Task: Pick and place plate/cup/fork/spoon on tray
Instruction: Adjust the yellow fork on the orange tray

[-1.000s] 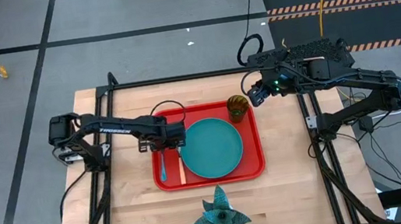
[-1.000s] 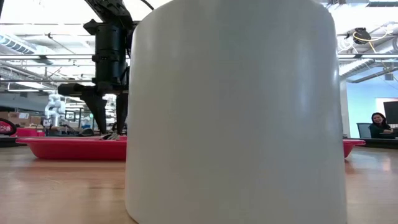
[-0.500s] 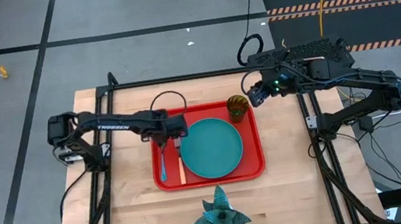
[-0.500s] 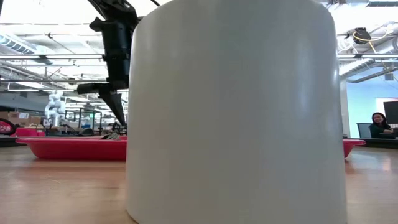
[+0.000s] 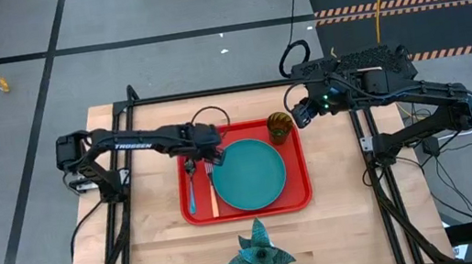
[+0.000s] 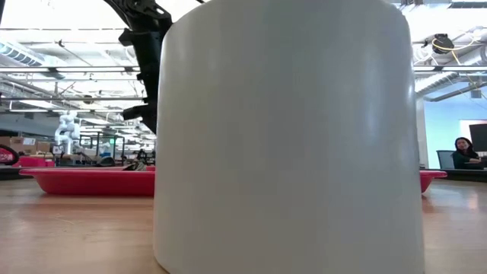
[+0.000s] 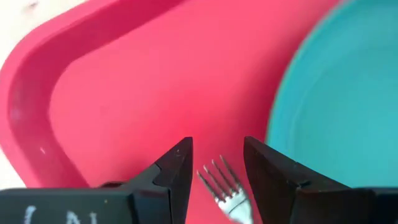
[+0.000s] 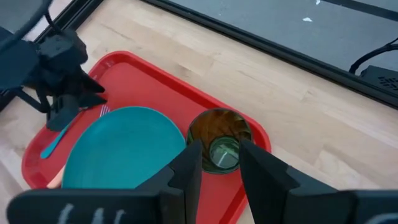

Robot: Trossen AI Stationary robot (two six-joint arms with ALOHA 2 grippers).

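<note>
The red tray [image 5: 247,214] lies mid-table. On it rest the teal plate [image 5: 249,174], the olive-green cup [image 5: 280,127] upright in the far right corner, the blue-handled spoon [image 5: 191,192] and the orange-handled fork [image 5: 212,194], side by side left of the plate. My left gripper [image 5: 200,162] hangs open and empty above the fork's tines [image 7: 222,183], near the plate's edge [image 7: 336,93]. My right gripper [image 5: 296,114] hovers open just right of the cup [image 8: 219,142] and touches nothing.
A teal folded star-shaped object [image 5: 256,254] lies near the table's front edge. A big white cylinder [image 6: 289,137] fills most of the low view in front of the tray [image 6: 84,183]. A person [image 6: 463,152] sits far off in the room.
My left gripper has risen from the tray and gone a little toward the table's far edge, staying open and empty. The fork and spoon have stayed where they lay.
</note>
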